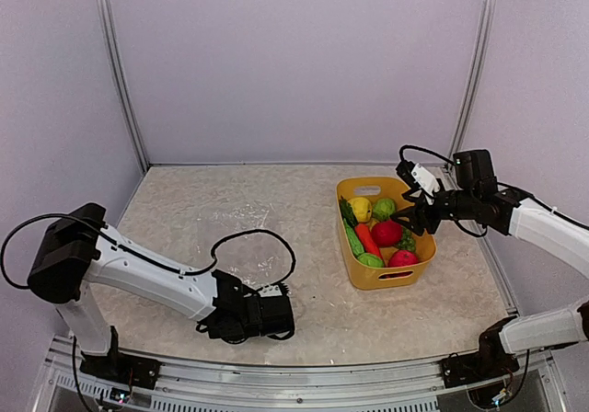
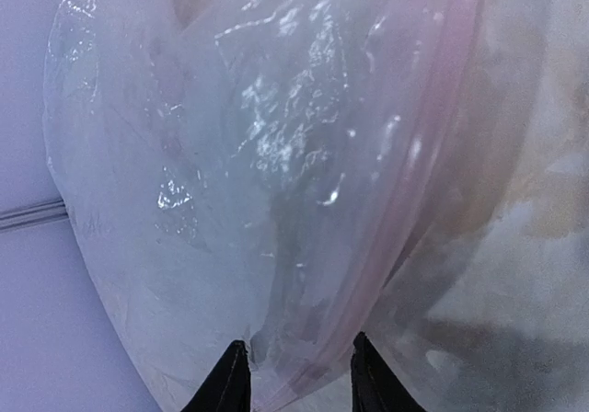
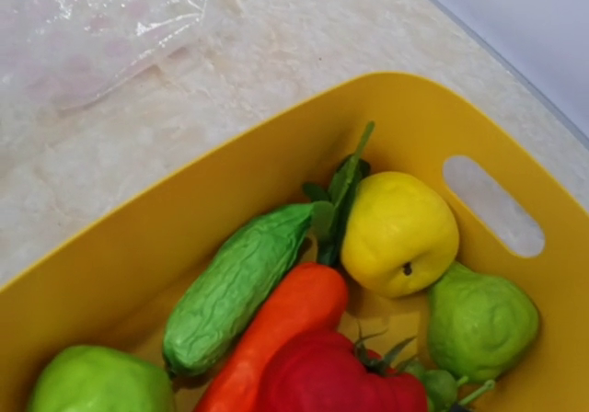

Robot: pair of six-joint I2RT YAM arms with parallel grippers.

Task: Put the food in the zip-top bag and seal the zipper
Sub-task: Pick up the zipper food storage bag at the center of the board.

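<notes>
The clear zip-top bag [image 1: 235, 237] lies crumpled on the table left of centre. My left gripper [image 1: 287, 318] sits low at its near edge. In the left wrist view the bag [image 2: 248, 173] fills most of the frame. Its pinkish zipper strip [image 2: 433, 154] runs down between my fingertips [image 2: 299, 380], which stand apart; no slider shows. The food lies in the yellow basket [image 1: 386, 279]: a cucumber [image 3: 235, 288], a yellow fruit [image 3: 398, 233], a red tomato [image 3: 331, 380] and green fruits [image 3: 479, 320]. My right gripper [image 1: 416, 217] hovers over the basket's right side; its fingers are out of the right wrist view.
An orange-red carrot-like piece [image 3: 281, 334] lies beside the cucumber. The basket's rim [image 3: 184, 191] has a handle slot [image 3: 492, 205]. A black cable [image 1: 253, 237] loops over the table by the bag. Walls close the back and both sides.
</notes>
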